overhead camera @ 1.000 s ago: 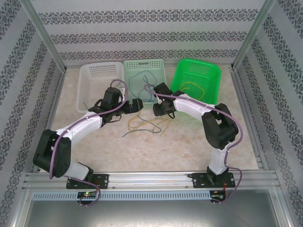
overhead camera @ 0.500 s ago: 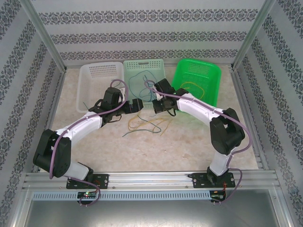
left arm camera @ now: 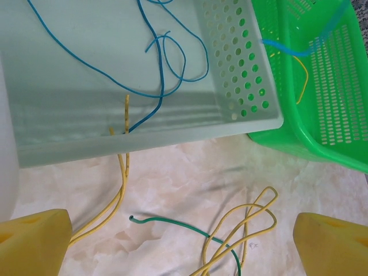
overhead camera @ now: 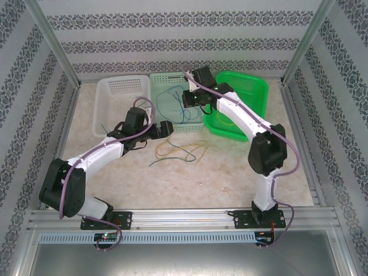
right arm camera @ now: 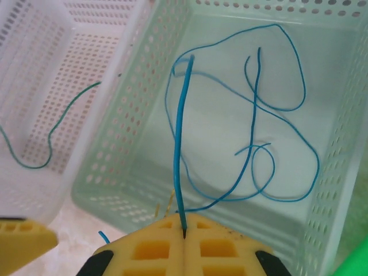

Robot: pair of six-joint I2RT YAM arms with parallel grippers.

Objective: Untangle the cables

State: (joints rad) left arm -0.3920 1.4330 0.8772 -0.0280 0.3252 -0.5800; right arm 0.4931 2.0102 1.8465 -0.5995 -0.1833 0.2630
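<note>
You see a laboratory robot cell: aluminium frame posts (overhead camera: 54,43), patterned backdrop panels (overhead camera: 172,34), a marble-look tabletop (overhead camera: 190,178) and a slotted base rail (overhead camera: 184,215) enclose your workspace.

Striped, floral-patterned wall panels (overhead camera: 172,46) enclose the evenly lit beige marbled tabletop (overhead camera: 190,178) on three sides, aluminium posts (overhead camera: 56,49) rising at its far corners.

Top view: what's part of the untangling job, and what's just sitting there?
Job:
- yellow cables and green cable on the table
- blue cable, pinched in the right gripper
- left gripper, open
- white basket
- mint basket
- green basket

Just around:
- purple arm cable
</note>
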